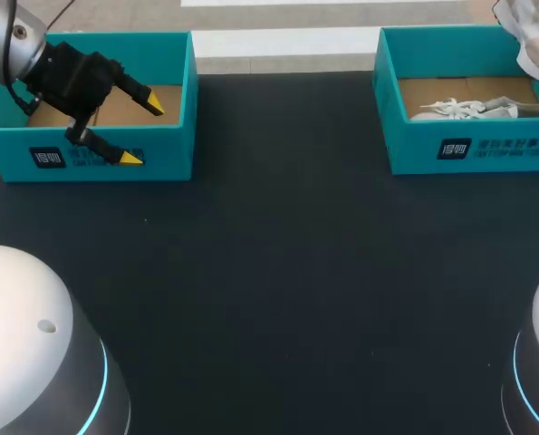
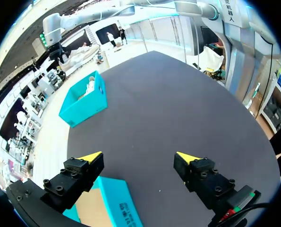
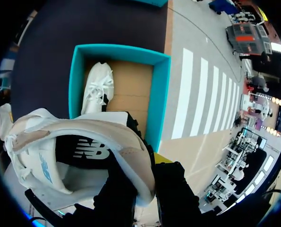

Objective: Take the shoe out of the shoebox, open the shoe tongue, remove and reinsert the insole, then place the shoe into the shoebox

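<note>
Right gripper [image 3: 149,168] of mine is clamped on a white shoe [image 3: 60,156]. One finger is inside the shoe and one is outside, and they pinch the soft tan rim at the heel. A bit of yellow tip peeks out by the rim. The shoe is white with a small blue mark on its side, and it is black inside. It hangs up in the air, out of the box.

Right under it is the right shoebox [image 3: 158,99]. It is blue-green with a brown floor. A second white shoe [image 3: 97,87] lies in it along one wall, with its laces up. From the head view I see the held shoe [image 1: 527,32] over the back corner of that box [image 1: 473,149], and the other shoe [image 1: 468,109] lying flat inside.

Far over on the other side, my left gripper [image 1: 143,131] is wide open and holds nothing. It hangs over the front wall of the left shoebox [image 1: 174,109], with one yellow tip over the inside and one over the outside. In the left wrist view the fingers [image 2: 90,156] stand well apart, and the box wall [image 2: 119,201] is under one of them.

Both boxes sit at the back of the dark table [image 1: 278,272], well apart from each other.
</note>
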